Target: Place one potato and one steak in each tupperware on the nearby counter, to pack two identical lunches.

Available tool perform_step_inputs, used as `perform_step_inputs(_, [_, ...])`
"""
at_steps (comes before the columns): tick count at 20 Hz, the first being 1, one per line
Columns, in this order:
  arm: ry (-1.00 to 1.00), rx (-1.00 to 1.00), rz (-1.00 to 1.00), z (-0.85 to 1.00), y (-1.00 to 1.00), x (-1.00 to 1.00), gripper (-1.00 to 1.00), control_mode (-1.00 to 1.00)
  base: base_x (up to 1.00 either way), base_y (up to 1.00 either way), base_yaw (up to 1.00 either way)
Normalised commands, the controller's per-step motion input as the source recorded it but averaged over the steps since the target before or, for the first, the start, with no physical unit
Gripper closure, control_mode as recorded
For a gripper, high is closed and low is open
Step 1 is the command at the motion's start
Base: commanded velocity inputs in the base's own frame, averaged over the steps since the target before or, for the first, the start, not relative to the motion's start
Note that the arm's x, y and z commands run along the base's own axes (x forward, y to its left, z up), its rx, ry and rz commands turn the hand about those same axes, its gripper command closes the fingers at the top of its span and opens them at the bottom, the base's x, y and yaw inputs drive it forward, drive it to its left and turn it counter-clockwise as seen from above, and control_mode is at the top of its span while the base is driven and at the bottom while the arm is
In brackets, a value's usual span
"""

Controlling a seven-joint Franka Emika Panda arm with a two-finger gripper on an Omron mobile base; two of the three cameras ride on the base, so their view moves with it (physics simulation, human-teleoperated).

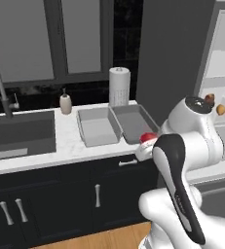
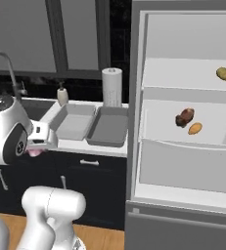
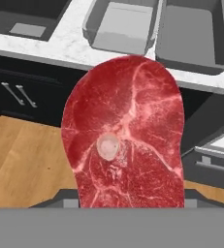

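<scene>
Gripper (image 3: 130,206) is clamped on the steak (image 3: 125,138), which hangs in front of the cabinets, above and short of the counter (image 1: 67,146) edge. Both tupperware trays, left (image 1: 98,127) and right (image 1: 133,121), look empty and sit touching. I'd lift above the rim, centre over one tray, lower close, then release so the steak lands flat.

I see the white marbled counter (image 1: 70,146) ahead of and below my gripper (image 3: 128,206), carrying two grey tupperware trays side by side, the left one (image 1: 98,126) touching the right one (image 1: 136,122). Beyond them stand a paper towel roll (image 1: 119,86) and a soap bottle (image 1: 65,103), with the dark sink (image 1: 19,133) further left.
</scene>
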Motion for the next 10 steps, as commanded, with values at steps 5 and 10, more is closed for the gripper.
perform_step_inputs(5, [0.0,-0.02,-0.05,0.0,0.03,0.97,1.0,-1.0,0.0,0.0,0.0])
perform_step_inputs(10, [0.0,-0.04,-0.01,-0.03,0.63,1.0,1.0,-1.0,0.0,0.0,0.0])
